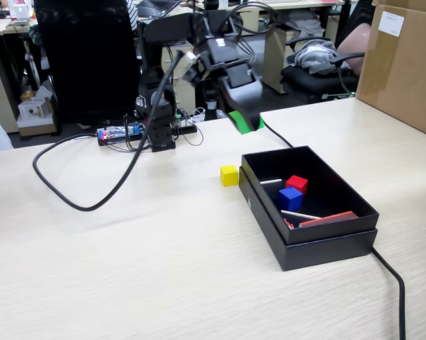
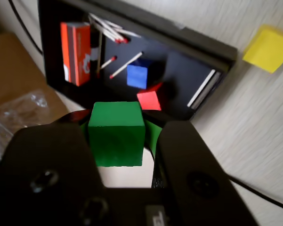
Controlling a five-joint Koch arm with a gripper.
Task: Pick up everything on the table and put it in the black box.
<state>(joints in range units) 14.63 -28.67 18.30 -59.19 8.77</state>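
Note:
My gripper (image 1: pixel 247 122) is shut on a green cube (image 2: pixel 117 133) and holds it in the air, behind the far left corner of the black box (image 1: pixel 319 248) in the fixed view. The cube's green shows below the jaws in the fixed view (image 1: pixel 242 122). The box (image 2: pixel 188 80) holds a red cube (image 1: pixel 296 183), a blue cube (image 1: pixel 290 198), an orange-red matchbox (image 1: pixel 329 219) and loose matches (image 2: pixel 126 64). A yellow cube (image 1: pixel 229 175) sits on the table just left of the box; it shows at the top right of the wrist view (image 2: pixel 269 49).
A thick black cable (image 1: pixel 106 191) loops over the table on the left. Another cable (image 1: pixel 391 283) runs from the box to the front right edge. A cardboard box (image 1: pixel 404 64) stands at the far right. The arm's base (image 1: pixel 159 124) and an electronics board are behind.

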